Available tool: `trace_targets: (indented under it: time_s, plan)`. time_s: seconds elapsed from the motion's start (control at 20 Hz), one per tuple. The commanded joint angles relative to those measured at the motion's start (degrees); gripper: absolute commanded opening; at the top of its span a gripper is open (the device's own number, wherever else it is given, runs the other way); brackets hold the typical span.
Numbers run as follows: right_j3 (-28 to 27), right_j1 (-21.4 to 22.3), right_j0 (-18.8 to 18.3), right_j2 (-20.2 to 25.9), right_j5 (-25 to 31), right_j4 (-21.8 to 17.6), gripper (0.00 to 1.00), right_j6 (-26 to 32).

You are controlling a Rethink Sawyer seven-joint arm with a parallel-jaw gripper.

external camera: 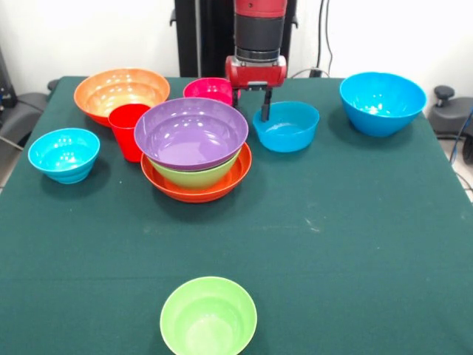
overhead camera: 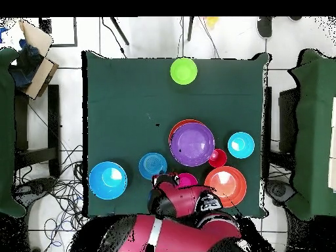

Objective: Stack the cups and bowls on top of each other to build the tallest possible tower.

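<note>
The tower [external camera: 194,159] stands left of centre: a wide orange bowl [external camera: 196,191] as base, a green bowl [external camera: 194,176] in it, a wide purple bowl [external camera: 191,133] on top. The red cup [external camera: 127,129] stands upright against its left side. My gripper [external camera: 250,105] is open and empty, low between the small magenta bowl [external camera: 209,90] and a blue bowl [external camera: 287,127], with one finger [external camera: 265,109] at that blue bowl's left rim. In the overhead view the arm [overhead camera: 184,203] hides the gripper; the purple bowl [overhead camera: 192,144] tops the tower there.
A second wide orange bowl [external camera: 122,92] sits at the far left. A small blue bowl [external camera: 64,154] is at the left edge. A large blue bowl [external camera: 382,102] is at the far right. A green bowl [external camera: 208,316] is at the near edge.
</note>
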State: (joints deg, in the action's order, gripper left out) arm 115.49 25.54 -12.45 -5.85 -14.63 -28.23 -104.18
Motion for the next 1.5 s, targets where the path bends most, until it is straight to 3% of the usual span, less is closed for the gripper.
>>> trace_targets:
  time_s: [0.05,0.55,0.6,0.75,0.95,1.2,1.4,1.5]
  plan:
    - [-9.9,-7.2,4.1,2.6,-5.3,1.2,1.00,-5.3]
    - [-9.5,-7.3,6.1,0.7,-6.2,1.6,1.00,-6.4]
    - [-9.5,-7.4,6.2,0.6,-6.3,1.6,0.00,-6.6]
    - [-9.3,-6.6,5.3,1.9,-2.8,0.9,0.00,-6.1]
    - [-8.9,-5.7,5.5,1.4,-4.0,1.1,0.00,-6.8]
    - [-7.3,-2.7,5.0,2.6,-0.7,0.3,0.00,-6.6]
    - [-2.3,5.8,2.5,5.7,6.5,-0.8,0.00,-5.7]
    - [1.5,12.1,0.0,8.9,11.8,-0.7,0.00,-4.6]
